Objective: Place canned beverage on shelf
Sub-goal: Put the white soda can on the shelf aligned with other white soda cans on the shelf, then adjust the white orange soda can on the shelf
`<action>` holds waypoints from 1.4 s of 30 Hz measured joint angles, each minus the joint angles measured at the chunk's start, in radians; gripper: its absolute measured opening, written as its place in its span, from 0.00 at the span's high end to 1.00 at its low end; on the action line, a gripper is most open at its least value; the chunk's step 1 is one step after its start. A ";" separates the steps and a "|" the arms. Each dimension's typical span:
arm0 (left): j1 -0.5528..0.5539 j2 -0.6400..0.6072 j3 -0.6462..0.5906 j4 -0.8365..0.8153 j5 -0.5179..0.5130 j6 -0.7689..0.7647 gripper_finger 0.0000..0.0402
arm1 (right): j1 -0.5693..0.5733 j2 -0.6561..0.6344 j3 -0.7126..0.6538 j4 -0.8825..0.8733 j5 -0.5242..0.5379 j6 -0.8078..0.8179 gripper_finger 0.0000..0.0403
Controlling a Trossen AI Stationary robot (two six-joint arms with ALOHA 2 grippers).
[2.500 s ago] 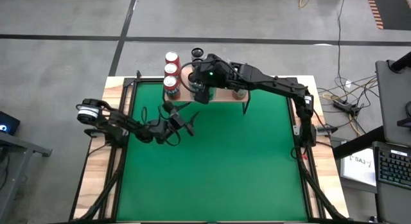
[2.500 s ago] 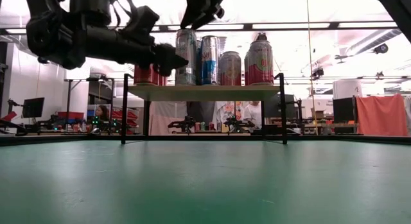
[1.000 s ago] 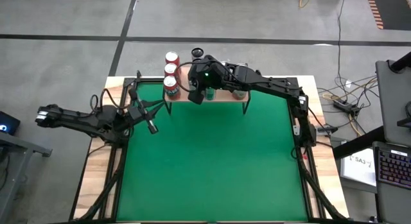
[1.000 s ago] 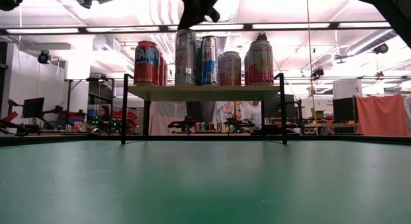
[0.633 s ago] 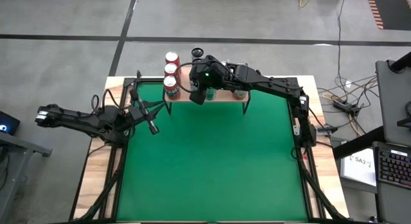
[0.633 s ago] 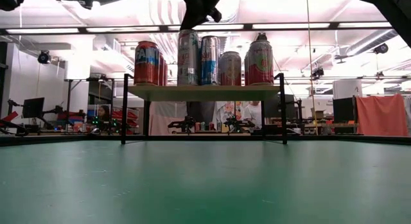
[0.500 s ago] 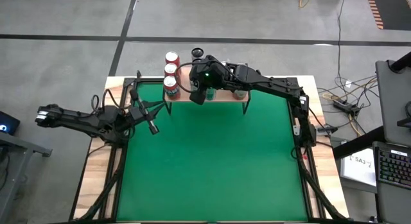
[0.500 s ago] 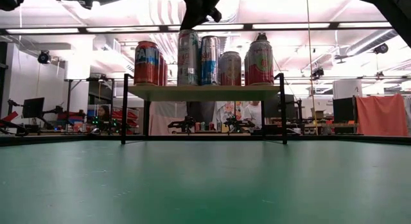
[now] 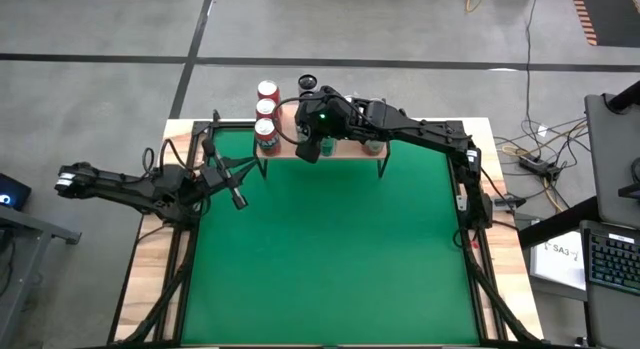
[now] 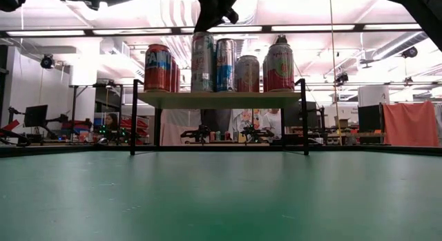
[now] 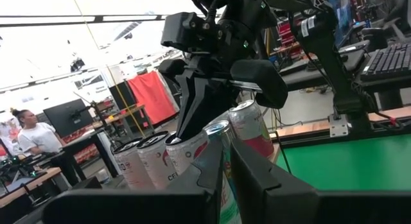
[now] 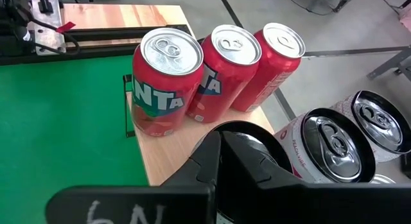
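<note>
The shelf [image 9: 345, 149] [image 10: 217, 99] stands at the table's far edge on thin black legs, its wooden top bearing several upright cans. Three red cans [image 12: 168, 79] stand in a row at its left end. Beside them are a tall silver can [image 10: 202, 61], a blue one [image 10: 225, 64] and two more [image 10: 279, 66]. My right gripper [image 9: 306, 149] [image 12: 219, 153] is shut and slants down over the tall silver can's top. My left gripper [image 9: 238, 199] [image 11: 226, 165] is shut, holds nothing, and hangs above the table's left edge, left of the shelf. My right gripper's shut fingertips [image 11: 182, 129] come from above, slanting down, to the top of the tall silver can [image 10: 202, 35], which stands upright on the shelf. Whether they touch the can I cannot tell.
Green table [image 9: 330, 259] in front of the shelf, with a wooden border [image 9: 150, 279] around it. Silver can tops [image 12: 331, 144] crowd the shelf behind my right gripper. A person [image 11: 35, 137] sits in the room beyond the table.
My left gripper has drawn back from beside the shelf toward the table's left edge, holding nothing; over the last second it has stayed there. The cans stand as before.
</note>
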 joint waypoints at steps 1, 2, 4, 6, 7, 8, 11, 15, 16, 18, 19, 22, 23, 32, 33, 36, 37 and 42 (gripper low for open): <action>0.000 0.000 0.000 -0.002 0.000 0.000 0.97 | 0.000 0.000 0.000 0.000 0.000 0.001 0.98; 0.000 0.000 0.000 -0.003 0.000 0.000 0.97 | 0.000 0.000 0.000 0.000 0.000 0.004 0.98; 0.000 0.000 0.000 -0.003 0.000 0.000 0.97 | 0.000 0.000 0.000 0.000 0.000 0.007 0.98; 0.000 0.000 0.000 -0.003 0.000 0.000 0.97 | 0.000 0.000 0.000 0.000 0.000 0.007 0.98; 0.000 0.000 0.000 -0.003 0.000 0.000 0.97 | 0.000 0.000 0.000 0.000 0.000 0.007 0.98; 0.000 0.000 0.000 -0.003 0.000 0.000 0.97 | 0.000 0.000 0.000 -0.001 0.000 0.008 0.98; 0.000 0.000 0.000 -0.003 0.000 0.000 0.97 | 0.000 0.000 0.000 -0.001 0.000 0.013 0.98; 0.000 0.000 0.000 -0.003 -0.001 0.000 0.97 | 0.000 0.000 -0.001 -0.002 0.000 0.016 0.98; 0.000 0.000 0.000 -0.003 -0.001 0.000 0.97 | 0.000 0.000 -0.001 -0.002 0.000 0.017 0.98; 0.000 0.000 0.000 -0.004 -0.016 0.001 0.97 | 0.000 -0.001 -0.001 -0.002 0.000 0.017 0.98; 0.000 0.000 0.000 -0.005 -0.025 0.001 0.97 | 0.001 -0.001 -0.001 -0.001 0.000 0.017 0.98; 0.000 -0.001 0.000 -0.013 -0.044 0.001 0.97 | 0.003 -0.001 0.015 -0.012 -0.002 0.017 0.98; 0.000 -0.002 0.000 -0.017 -0.044 0.001 0.97 | 0.004 0.000 0.022 -0.014 -0.003 0.019 0.98; 0.000 -0.018 0.000 -0.034 -0.045 0.008 0.97 | 0.002 -0.004 0.079 0.006 0.033 0.009 0.98; 0.000 -0.019 0.000 -0.038 -0.045 0.008 0.97 | 0.000 -0.004 0.084 0.016 0.045 0.006 0.98; 0.000 -0.022 0.000 -0.041 -0.045 0.008 0.97 | -0.021 -0.004 0.087 0.067 0.045 0.005 0.98; 0.000 -0.023 0.000 -0.042 -0.044 0.008 0.97 | -0.030 -0.004 0.087 0.082 0.045 0.005 0.98; 0.000 -0.026 0.000 -0.042 -0.044 0.008 0.97 | -0.088 -0.002 0.087 0.137 0.036 0.003 0.98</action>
